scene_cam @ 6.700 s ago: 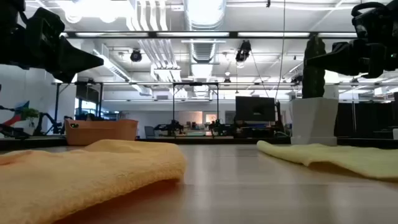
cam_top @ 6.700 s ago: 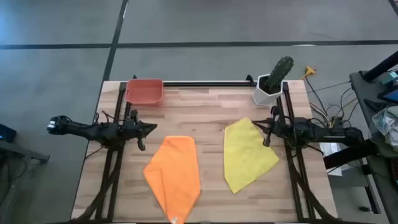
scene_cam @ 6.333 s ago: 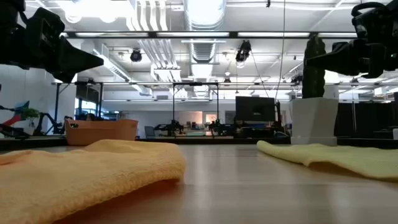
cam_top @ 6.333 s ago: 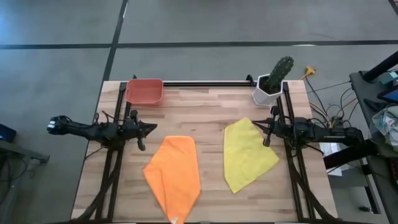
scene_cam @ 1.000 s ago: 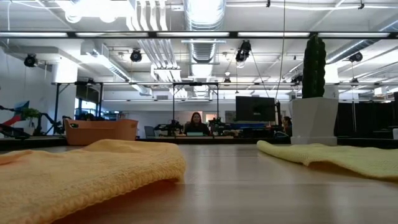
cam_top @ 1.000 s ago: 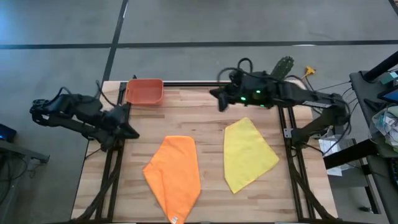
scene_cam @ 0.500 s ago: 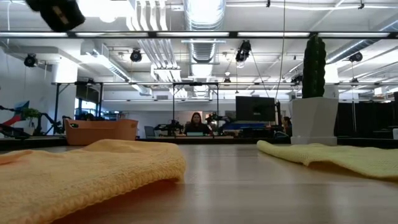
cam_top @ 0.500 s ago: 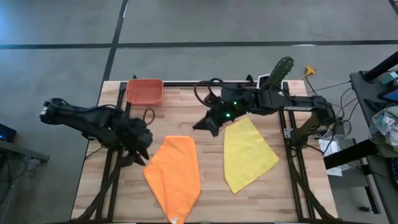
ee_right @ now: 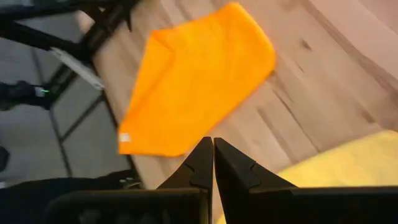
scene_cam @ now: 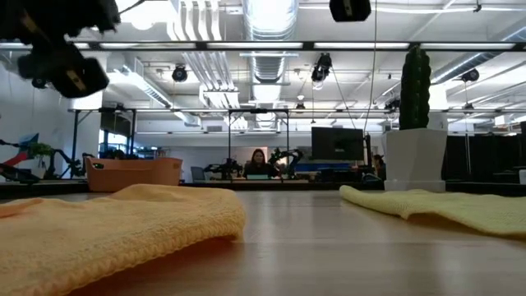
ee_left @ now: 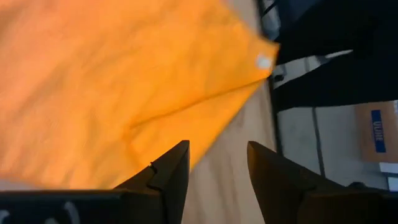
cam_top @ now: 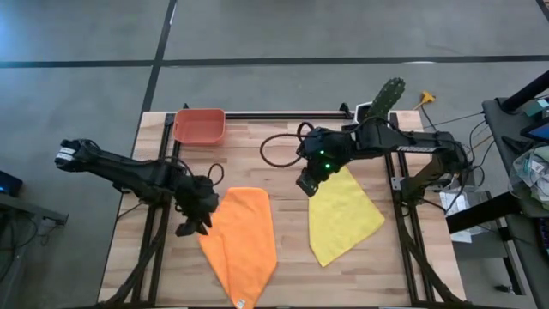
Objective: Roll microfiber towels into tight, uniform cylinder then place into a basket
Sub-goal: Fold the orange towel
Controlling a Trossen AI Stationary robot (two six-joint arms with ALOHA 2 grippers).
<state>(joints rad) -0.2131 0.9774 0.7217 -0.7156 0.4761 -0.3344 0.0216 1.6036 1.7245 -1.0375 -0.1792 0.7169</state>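
Observation:
An orange towel (cam_top: 240,245) lies flat on the near left of the table, also seen as the orange towel (ee_left: 106,81) and the orange towel (ee_right: 199,74). A yellow towel (cam_top: 343,215) lies flat to its right. The red-orange basket (cam_top: 200,125) stands at the far left edge. My left gripper (cam_top: 187,228) hangs open above the orange towel's left edge, its fingers (ee_left: 180,163) clear of the cloth. My right gripper (cam_top: 305,186) is shut, fingertips together (ee_right: 212,158), above the yellow towel's far left corner (ee_right: 348,168).
A white pot with a green cactus (cam_top: 377,110) stands at the far right corner, behind the right arm. Bare wood (cam_top: 292,249) shows between the two towels. In the low view a person (scene_cam: 259,162) sits far off in the room.
My left gripper has swung from the table's left edge toward the near edge and come over the orange towel's left edge. My right gripper has moved left and up, to the yellow towel's far left corner. Neither towel has moved.

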